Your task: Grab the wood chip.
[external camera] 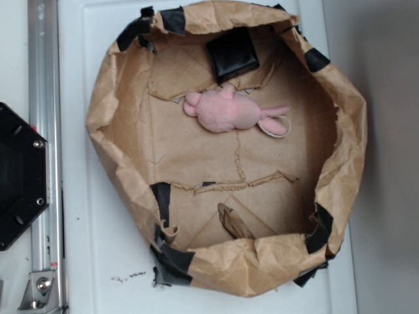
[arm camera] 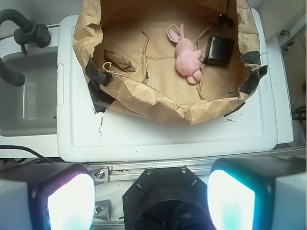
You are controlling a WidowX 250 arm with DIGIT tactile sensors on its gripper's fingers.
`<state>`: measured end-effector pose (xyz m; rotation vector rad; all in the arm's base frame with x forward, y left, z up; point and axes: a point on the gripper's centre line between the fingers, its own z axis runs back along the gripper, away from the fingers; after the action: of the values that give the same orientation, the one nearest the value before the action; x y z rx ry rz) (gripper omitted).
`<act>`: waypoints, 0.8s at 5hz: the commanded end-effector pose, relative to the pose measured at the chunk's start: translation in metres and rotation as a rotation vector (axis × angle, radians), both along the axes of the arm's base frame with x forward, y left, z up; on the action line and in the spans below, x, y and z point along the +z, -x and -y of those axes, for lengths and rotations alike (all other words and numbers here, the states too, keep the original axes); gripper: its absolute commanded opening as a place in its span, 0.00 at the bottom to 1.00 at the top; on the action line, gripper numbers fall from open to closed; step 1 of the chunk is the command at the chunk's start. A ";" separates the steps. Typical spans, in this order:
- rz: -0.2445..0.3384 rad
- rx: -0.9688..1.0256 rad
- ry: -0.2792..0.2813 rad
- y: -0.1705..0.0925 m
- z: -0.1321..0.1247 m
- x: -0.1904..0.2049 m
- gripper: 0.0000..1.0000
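The wood chip (external camera: 234, 223) is a small dark brown streaky flake lying flat on the floor of the crumpled brown paper bin (external camera: 118, 98), near its front wall. In the wrist view the wood chip (arm camera: 120, 60) lies at the bin's left side. My gripper (arm camera: 151, 201) hangs high above the robot base, well short of the bin, open with a wide gap and nothing between its fingers (arm camera: 71, 203). The gripper does not show in the exterior view.
A pink plush toy (external camera: 230, 111) lies mid-bin, and a shiny black square pad (external camera: 232, 53) leans at the back wall. The bin stands on a white tray (arm camera: 168, 139). A black robot base (external camera: 19, 173) and a metal rail (external camera: 44, 131) are at the left. A grey sink (arm camera: 24, 96) shows in the wrist view.
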<state>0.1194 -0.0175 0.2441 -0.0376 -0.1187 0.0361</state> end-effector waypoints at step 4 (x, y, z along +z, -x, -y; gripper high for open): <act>0.003 -0.236 -0.023 -0.102 -0.013 -0.047 1.00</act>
<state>0.2164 -0.0088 0.1848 -0.0505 -0.0665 -0.2314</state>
